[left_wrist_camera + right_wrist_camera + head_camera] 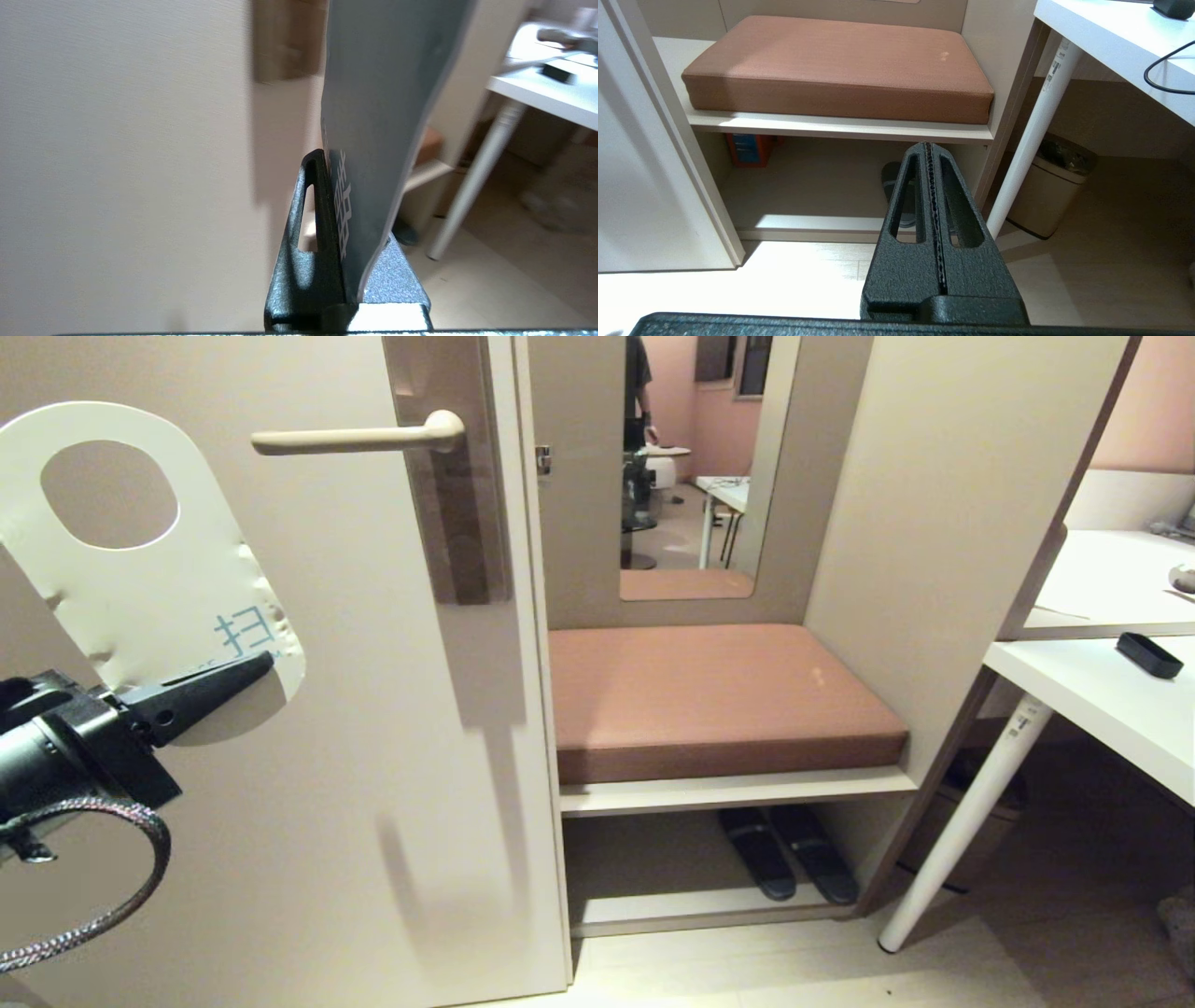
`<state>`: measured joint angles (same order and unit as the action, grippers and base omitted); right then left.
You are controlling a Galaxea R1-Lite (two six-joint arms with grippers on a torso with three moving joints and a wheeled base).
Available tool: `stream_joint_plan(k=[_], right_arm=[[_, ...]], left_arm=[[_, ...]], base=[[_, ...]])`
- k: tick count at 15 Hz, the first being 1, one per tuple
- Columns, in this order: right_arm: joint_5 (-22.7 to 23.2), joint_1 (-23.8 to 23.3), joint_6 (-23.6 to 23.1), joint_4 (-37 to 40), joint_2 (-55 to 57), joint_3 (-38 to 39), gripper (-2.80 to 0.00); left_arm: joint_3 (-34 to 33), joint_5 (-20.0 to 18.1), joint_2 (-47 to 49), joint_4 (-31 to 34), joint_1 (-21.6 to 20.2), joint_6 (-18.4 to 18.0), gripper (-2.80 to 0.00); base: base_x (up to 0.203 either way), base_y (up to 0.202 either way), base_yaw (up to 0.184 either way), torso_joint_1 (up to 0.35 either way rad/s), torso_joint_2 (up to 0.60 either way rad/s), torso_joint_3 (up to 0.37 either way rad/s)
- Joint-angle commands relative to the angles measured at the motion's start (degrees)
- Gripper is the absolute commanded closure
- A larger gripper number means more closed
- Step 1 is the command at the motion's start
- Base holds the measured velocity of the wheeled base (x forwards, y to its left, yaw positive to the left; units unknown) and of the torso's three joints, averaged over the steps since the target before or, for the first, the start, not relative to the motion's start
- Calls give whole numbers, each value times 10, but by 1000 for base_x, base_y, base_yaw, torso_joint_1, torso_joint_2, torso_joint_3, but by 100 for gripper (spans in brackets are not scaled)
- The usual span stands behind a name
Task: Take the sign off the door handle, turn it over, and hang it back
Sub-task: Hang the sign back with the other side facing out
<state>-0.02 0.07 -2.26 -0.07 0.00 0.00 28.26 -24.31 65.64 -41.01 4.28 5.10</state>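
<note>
**Sign Held Off the Handle by the Left Gripper**

The left half of the head view is filled by the pale door (308,784), on whose right edge a tall brownish backplate (462,513) is mounted. To the right of the door, a built-in alcove is seen with a brown cushion (719,695) laid on its bench, a mirror (691,467) set above it, and a pair of dark slippers (789,854) stored on the shelf beneath. A white desk (1111,709) on a slanted white leg is placed at the far right, and a small black object (1150,654) is lying on its top. In the mirror, part of a person in dark clothing is reflected.

The door handle (359,437) is seen projecting leftward from the backplate, and nothing is hung on it. The sign (140,555) is held off the handle, to its left and slightly lower, tilted, with its round hole uppermost and its white face turned toward the head camera; some blue lettering is visible near its lower end. In the left wrist view the sign's (383,107) blue face with white characters is shown.

The left gripper (245,669) is clamped on the lower end of the sign, the card being pinched between its jaws. The right gripper (928,147) is kept low before the alcove shelf, its jaws pressed fully together with nothing between them.
</note>
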Motion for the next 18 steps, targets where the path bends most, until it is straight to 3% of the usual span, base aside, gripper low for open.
stream_joint_plan(k=[1,5,10,18], right_arm=[[0,0,-1,0,0,0,0],[0,0,-1,0,0,0,0],[0,0,0,0,0,0,0],[0,0,0,0,0,0,0]], left_arm=[[10,1,24,-2,-15,-7,0],[35,7,46,-2,-34,-18,0],[77,54,84,-3,-34,-31,0],[125,62,149,-5,-65,-59,0]], base=[[0,0,0,0,0,0],[0,0,0,0,0,0],[0,0,0,0,0,0],[0,0,0,0,0,0]])
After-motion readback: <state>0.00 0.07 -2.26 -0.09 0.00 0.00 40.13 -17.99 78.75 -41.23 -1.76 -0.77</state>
